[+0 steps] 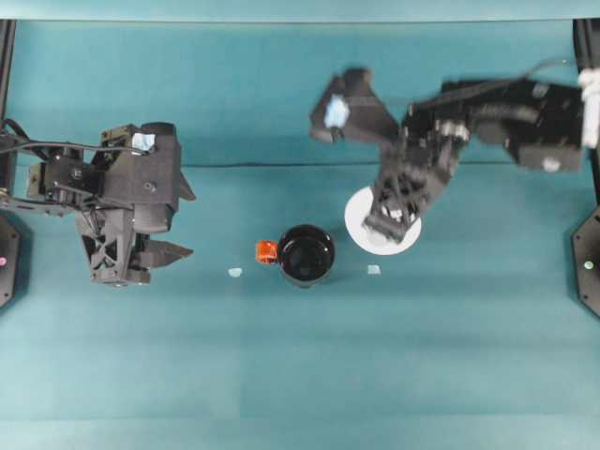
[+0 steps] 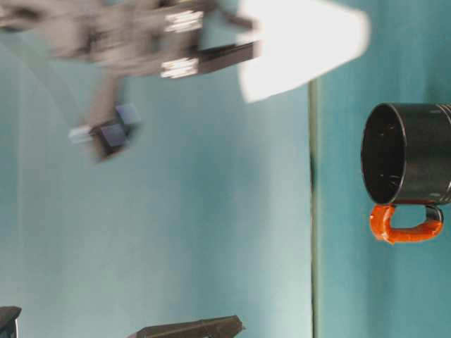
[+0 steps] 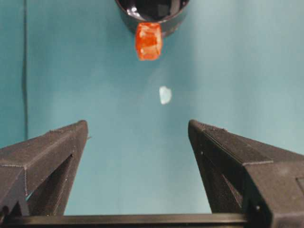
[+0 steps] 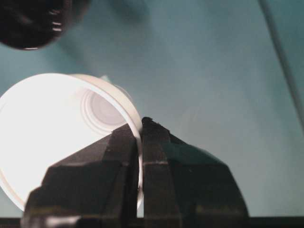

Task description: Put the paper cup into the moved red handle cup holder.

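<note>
Overhead view was evenly and softly lit over the teal table (image 1: 281, 375); shadows were faint. The right arm (image 1: 487, 112) was smeared by motion blur in the upper right of that frame; the left gripper (image 1: 141, 267) was sharp. In the table-level view the paper cup (image 2: 303, 46) was blown out to plain white at the top, and the arm beside it was streaked. The red handle cup holder (image 2: 412, 155) was crisp, with small glints. In the right wrist view the cup's interior glared at lower left. In the left wrist view the near fingers (image 3: 42, 161) were soft.
</note>
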Robot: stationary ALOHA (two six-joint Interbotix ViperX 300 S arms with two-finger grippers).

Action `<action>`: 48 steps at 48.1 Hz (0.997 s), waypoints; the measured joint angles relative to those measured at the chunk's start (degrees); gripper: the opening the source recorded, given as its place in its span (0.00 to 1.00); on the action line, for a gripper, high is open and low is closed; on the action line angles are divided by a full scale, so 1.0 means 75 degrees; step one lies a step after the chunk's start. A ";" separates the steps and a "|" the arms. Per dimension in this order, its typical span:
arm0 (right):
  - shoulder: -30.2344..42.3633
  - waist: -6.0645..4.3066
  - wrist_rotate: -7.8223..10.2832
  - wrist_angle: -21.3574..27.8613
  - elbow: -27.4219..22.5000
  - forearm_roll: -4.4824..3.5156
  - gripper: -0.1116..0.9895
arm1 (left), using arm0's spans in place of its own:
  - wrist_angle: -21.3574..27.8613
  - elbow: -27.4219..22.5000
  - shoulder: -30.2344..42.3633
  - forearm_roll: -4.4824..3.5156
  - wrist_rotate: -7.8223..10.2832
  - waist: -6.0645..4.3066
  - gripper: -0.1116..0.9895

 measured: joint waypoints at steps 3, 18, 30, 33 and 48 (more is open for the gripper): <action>-0.0012 0.0000 -0.0035 0.0316 -0.0281 0.0000 0.00 | 0.0000 0.0000 -0.0012 0.0000 0.0000 0.0000 0.95; 0.0094 0.0023 -0.0047 0.0703 -0.1031 0.0012 0.00 | 0.0000 0.0000 0.0000 0.0000 0.0000 0.0000 0.94; 0.0340 0.0164 -0.0035 0.0082 -0.1488 0.0059 0.00 | 0.0000 0.0000 0.0000 0.0000 0.0000 0.0000 0.94; 0.0457 0.0188 -0.0035 0.0094 -0.1664 0.0059 0.00 | 0.0000 0.0000 0.0000 0.0000 0.0000 -0.0012 0.94; 0.0926 0.0387 -0.0035 0.0094 -0.2063 0.0059 0.00 | 0.0000 0.0000 0.0000 0.0000 0.0000 0.0000 0.94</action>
